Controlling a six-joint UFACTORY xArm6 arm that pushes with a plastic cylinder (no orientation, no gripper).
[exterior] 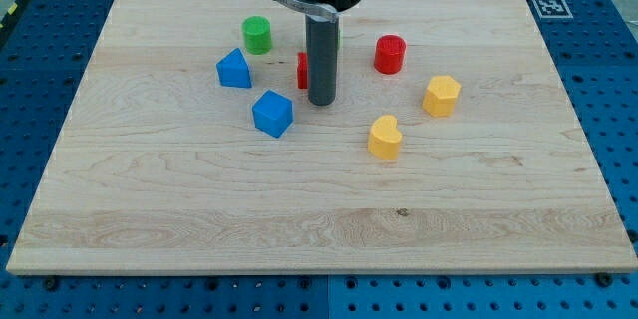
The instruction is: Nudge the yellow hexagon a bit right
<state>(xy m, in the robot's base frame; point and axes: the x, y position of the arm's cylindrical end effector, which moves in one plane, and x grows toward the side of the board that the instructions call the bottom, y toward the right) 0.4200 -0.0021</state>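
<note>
The yellow hexagon (pixel 441 95) lies right of the board's middle. My tip (pixel 320 102) rests on the board well to the hexagon's left, just right of a red block (pixel 301 70) that the rod partly hides. A yellow heart-shaped block (pixel 385 138) lies below and left of the hexagon, between it and my tip. A red cylinder (pixel 390 54) stands above and left of the hexagon.
A green cylinder (pixel 257 35) stands at the upper left. A blue block (pixel 234 69) and a blue cube (pixel 272 114) lie left of my tip. A small green bit shows behind the rod. The wooden board (pixel 319 229) sits on a blue pegboard table.
</note>
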